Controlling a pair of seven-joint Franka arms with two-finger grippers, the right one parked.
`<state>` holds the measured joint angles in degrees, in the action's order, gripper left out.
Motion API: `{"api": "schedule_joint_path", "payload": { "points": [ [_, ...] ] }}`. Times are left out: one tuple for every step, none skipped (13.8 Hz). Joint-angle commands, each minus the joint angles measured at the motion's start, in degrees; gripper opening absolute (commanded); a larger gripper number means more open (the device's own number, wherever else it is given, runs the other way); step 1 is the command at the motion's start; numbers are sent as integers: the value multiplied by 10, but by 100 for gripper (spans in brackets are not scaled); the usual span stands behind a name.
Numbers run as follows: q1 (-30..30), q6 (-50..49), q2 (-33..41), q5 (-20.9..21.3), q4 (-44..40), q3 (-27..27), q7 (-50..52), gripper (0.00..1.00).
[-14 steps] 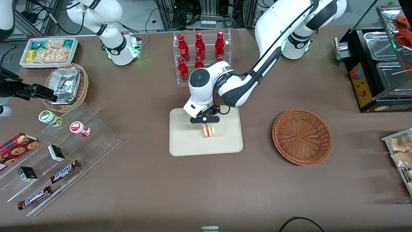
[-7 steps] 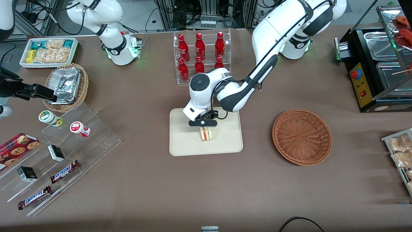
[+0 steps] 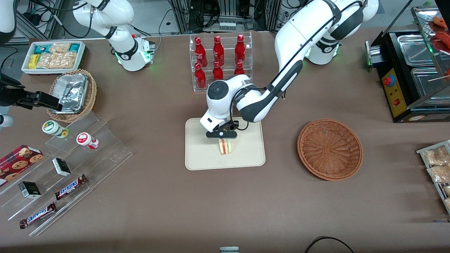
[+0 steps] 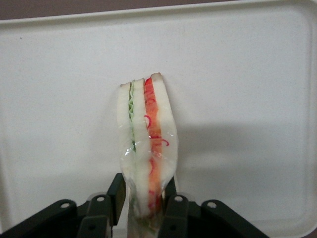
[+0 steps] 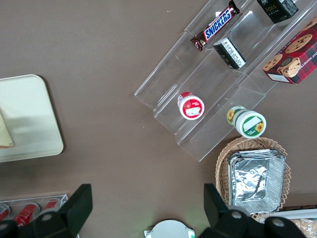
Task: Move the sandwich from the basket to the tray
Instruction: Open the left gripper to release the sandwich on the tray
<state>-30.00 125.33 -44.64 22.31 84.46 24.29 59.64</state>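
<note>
Sandwich point(image 4: 144, 148) standing on edge on the tray point(image 3: 204, 158), pinched between the tool's point(image 3: 225, 140) closed fingers point(image 4: 117, 194); basket point(image 3: 329, 149) sitting well apart on the bench point(image 3: 246, 203).

- sandwich point(image 4: 144, 144): pale white bread, green and red filling stripes, clear glossy wrap
- tray point(image 3: 200, 158): plain cream-beige
- basket point(image 3: 329, 149): reddish-brown woven wicker
- gripper point(image 3: 223, 138): black fingers, on a white arm with dark grey joints
- table point(image 3: 158, 196): dull brown
</note>
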Motion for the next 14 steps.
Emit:
{"api": "schedule_joint_path", "payload": {
  "points": [
    [-9, -15, 4, 7, -14, -6, 11, 99],
    [-8, -32, 17, 4, -18, -6, 11, 99],
    [-4, -49, 34, 3, -18, -5, 12, 99],
    [-1, -69, 60, -3, -18, -5, 12, 99],
    [5, -88, 81, -23, -18, -5, 11, 99],
    [17, -107, 110, -39, -17, -6, 9, 99],
    [33, -137, 140, -42, -13, -6, 6, 99],
    [52, -165, 161, -43, -13, -6, 2, 99],
    [72, -188, 183, -48, -13, -5, 1, 99],
    [92, -210, 204, -58, -12, -5, -2, 99],
    [111, -234, 220, -61, -12, -5, -17, 99],
    [134, -261, 233, -67, -12, -5, -40, 99],
    [155, -281, 247, -77, -12, -5, -72, 99],
    [174, -299, 261, -82, -11, -5, -108, 99]
  ]
}}
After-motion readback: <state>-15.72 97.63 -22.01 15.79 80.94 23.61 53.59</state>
